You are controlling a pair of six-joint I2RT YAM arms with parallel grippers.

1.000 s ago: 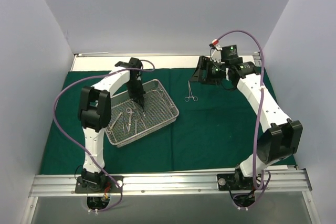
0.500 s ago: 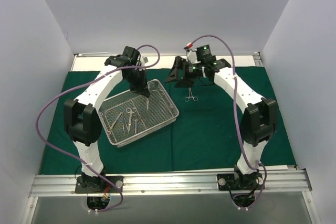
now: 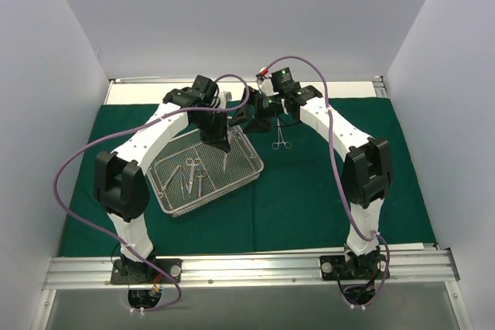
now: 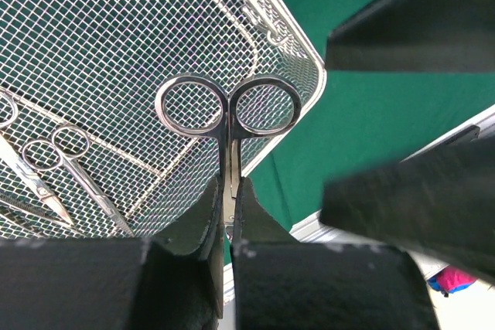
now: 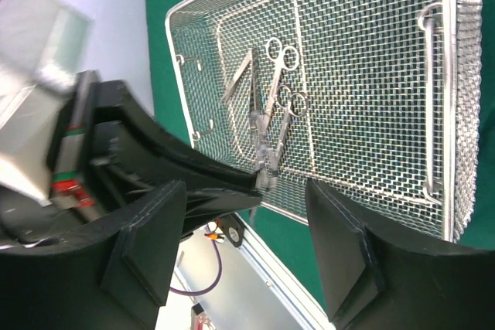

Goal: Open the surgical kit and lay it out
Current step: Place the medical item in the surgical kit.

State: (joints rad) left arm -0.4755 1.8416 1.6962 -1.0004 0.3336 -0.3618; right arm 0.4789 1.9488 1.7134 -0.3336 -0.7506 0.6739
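Left gripper (image 4: 227,205): black fingers pressed together on the shanks of a pair of slim steel scissors (image 4: 228,110); the two ring handles point away from the wrist camera.
Held scissors, place: over the upper right part of the rectangular silver wire-mesh tray (image 3: 246,169) in the top view. Whether they touch the mesh cannot be told.
Right gripper (image 3: 246,113): fingers spread wide with nothing between them. It sits at upper centre of the top view, just beside the other arm's wrist and over the tray's far corner.
Tray, place: left of centre in the top view, turned at an angle on the dark green cloth (image 3: 325,183).
Tray contents: several small steel instruments, two of them ring-handled, lie flat in a loose group in the tray's lower left half.
Lone steel ring-handled instrument (image 3: 281,138): lies on the cloth right of the tray and apart from it, at upper centre.
Cloth, state: spread flat across the middle of the top view, under the tray.
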